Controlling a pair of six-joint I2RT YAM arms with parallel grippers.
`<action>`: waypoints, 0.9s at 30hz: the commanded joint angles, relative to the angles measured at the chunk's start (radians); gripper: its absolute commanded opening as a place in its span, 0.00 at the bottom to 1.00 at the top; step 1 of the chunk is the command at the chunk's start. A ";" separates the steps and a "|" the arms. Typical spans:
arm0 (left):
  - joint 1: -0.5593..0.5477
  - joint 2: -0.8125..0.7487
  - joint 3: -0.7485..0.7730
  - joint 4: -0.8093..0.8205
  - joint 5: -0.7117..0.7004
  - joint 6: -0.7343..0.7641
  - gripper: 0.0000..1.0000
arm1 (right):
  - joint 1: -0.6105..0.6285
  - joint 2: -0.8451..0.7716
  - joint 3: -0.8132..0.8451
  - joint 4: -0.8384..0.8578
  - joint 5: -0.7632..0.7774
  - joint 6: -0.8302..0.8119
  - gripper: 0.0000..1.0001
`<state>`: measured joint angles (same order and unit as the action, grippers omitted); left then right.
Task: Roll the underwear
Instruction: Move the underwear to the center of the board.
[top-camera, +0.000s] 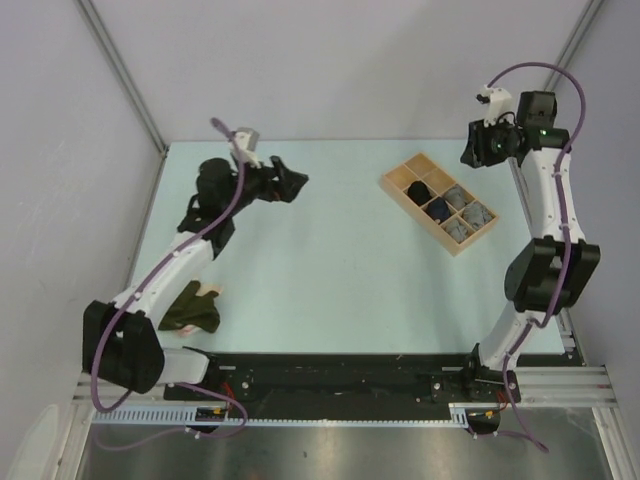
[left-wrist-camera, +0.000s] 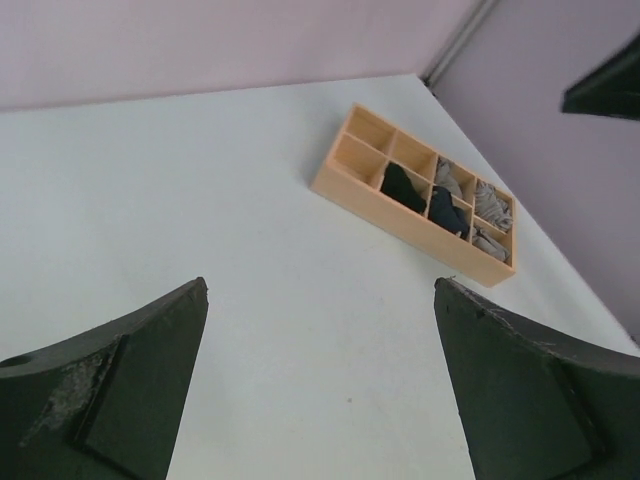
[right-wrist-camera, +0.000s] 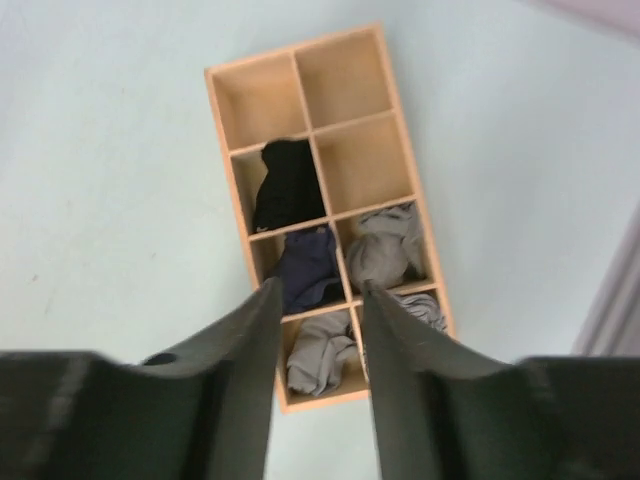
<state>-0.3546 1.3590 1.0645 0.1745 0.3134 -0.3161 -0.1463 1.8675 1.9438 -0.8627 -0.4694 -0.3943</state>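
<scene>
An olive green underwear (top-camera: 190, 312) lies crumpled at the near left of the table, with a pale pink-beige one (top-camera: 209, 293) peeking out beside it. The light wooden tray (top-camera: 398, 181) at the far right holds rolled underwear: a black one (right-wrist-camera: 285, 185), a navy one (right-wrist-camera: 305, 268) and grey ones (right-wrist-camera: 385, 245). My left gripper (top-camera: 290, 183) is open and empty, raised over the far left of the table, well away from the olive piece. My right gripper (top-camera: 470, 150) is open and empty, hovering above the tray's right end (right-wrist-camera: 320, 290).
The tray also shows in the left wrist view (left-wrist-camera: 340, 185), far ahead between my wide-spread left fingers (left-wrist-camera: 150, 370). Three of its compartments, at the far end (right-wrist-camera: 345, 75), are empty. Grey walls enclose the table at the back and sides.
</scene>
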 joint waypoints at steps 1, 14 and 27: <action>0.221 -0.115 -0.179 0.068 0.219 -0.248 1.00 | -0.021 -0.189 -0.211 0.275 0.012 0.026 0.63; 0.342 -0.405 -0.182 -0.550 -0.211 0.028 1.00 | 0.022 -0.366 -0.601 0.432 -0.385 0.129 1.00; 0.342 -0.408 -0.210 -0.757 -0.342 0.089 1.00 | 0.143 -0.373 -0.631 0.393 -0.348 0.017 1.00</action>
<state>-0.0124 0.9356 0.8230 -0.4881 0.0196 -0.2523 -0.0261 1.5482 1.3060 -0.4572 -0.8257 -0.3099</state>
